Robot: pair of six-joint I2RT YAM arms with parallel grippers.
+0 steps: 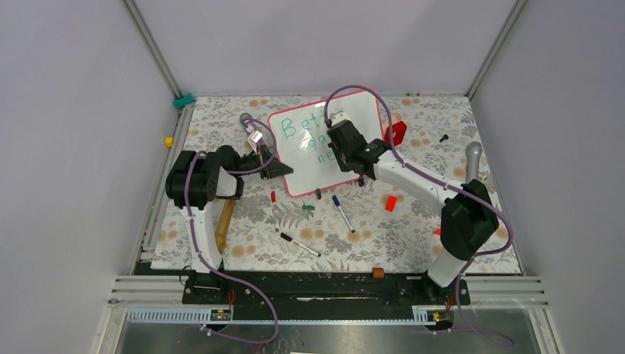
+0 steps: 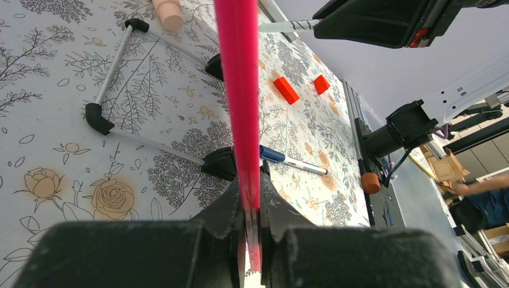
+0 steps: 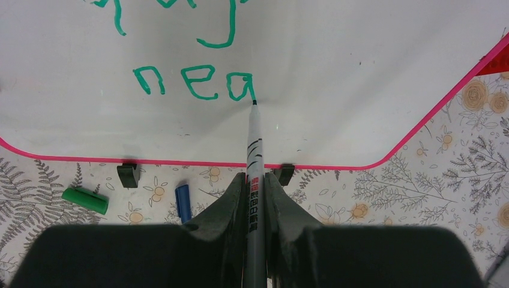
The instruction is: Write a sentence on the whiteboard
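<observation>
Bench: whiteboard stands at mid-rear, between the two arms.

Left gripper: jaws clamped on the board's pink frame, apparently steadying it.

Sentence: green script in three lines. The upper two are partly hidden by the right arm; the third reads "nea".

Right gripper: jaws clamped on the marker, tip touching the board at the tail of the "a".

Assessment: nearly complete. A closing letter appears outstanding, then lift-off.
</observation>
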